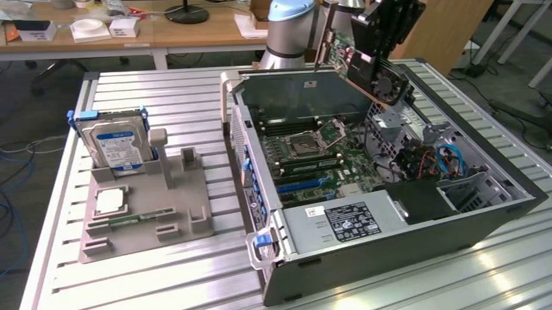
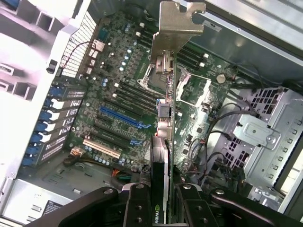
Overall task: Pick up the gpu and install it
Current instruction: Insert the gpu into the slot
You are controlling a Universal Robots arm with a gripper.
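The gripper point(image 2: 161, 201) is closed on the gpu point(image 2: 160, 161), its jaws clamping the card across its flat faces. In the exterior view the gpu hangs tilted above the back corner of the open computer case point(image 1: 483, 206), clear of everything inside and not yet seated.

The step in hand looks like carrying the card to its slot. To do it well, I judge the card's bottom edge should run parallel to the long blue slot point(image 2: 118, 118) on the motherboard point(image 2: 113, 71). Its silver end bracket point(image 2: 177, 28) should also face the case's rear wall before any downward push.

The grey drive cage point(image 2: 258, 132) and loose cables point(image 1: 448, 158) crowd one side, and the power supply point(image 1: 345, 219) sits at the front; a tilted card could snag on these or on the case rim.

On the worktop point(image 1: 155, 90), well apart from the case, a grey holder point(image 1: 172, 213) carries a blue-labelled hard drive point(image 1: 116, 145) and a memory stick point(image 1: 129, 221).
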